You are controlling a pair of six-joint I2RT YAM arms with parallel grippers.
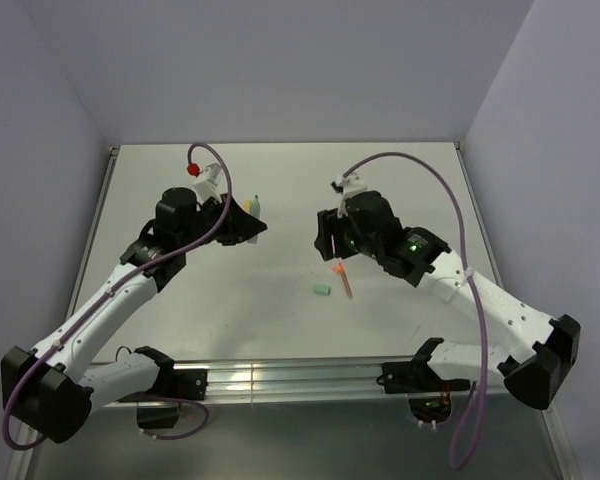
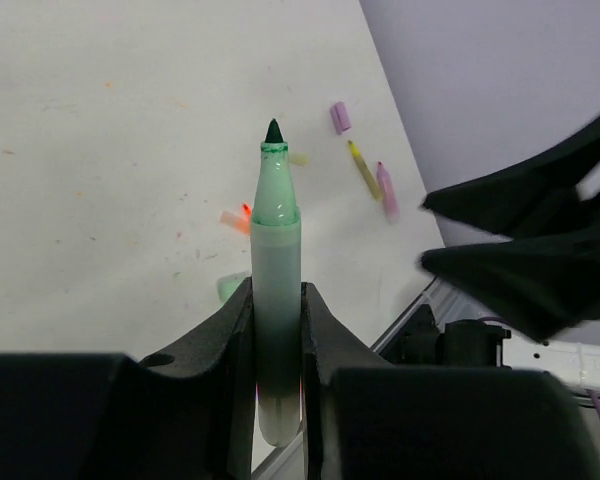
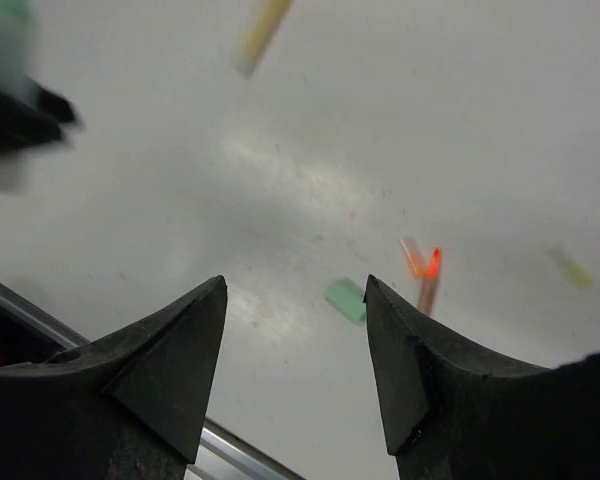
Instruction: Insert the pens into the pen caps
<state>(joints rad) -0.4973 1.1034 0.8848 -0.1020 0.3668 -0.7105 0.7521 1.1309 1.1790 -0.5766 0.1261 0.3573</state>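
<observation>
Left wrist view: your left gripper [image 2: 276,295] clamps the green pen [image 2: 276,240] low on its barrel, likely light, stiff and slick; your right gripper [image 3: 295,290] gapes empty over the green cap [image 3: 346,300] toward the table's [image 2: 100,150] near edge.

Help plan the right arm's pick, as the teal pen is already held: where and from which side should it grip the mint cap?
Probably pinch the mint cap mid-length across its long sides, coming straight down: it lies flat on the table, and the orange pen lies just off one end, clear of that pinch.
</observation>
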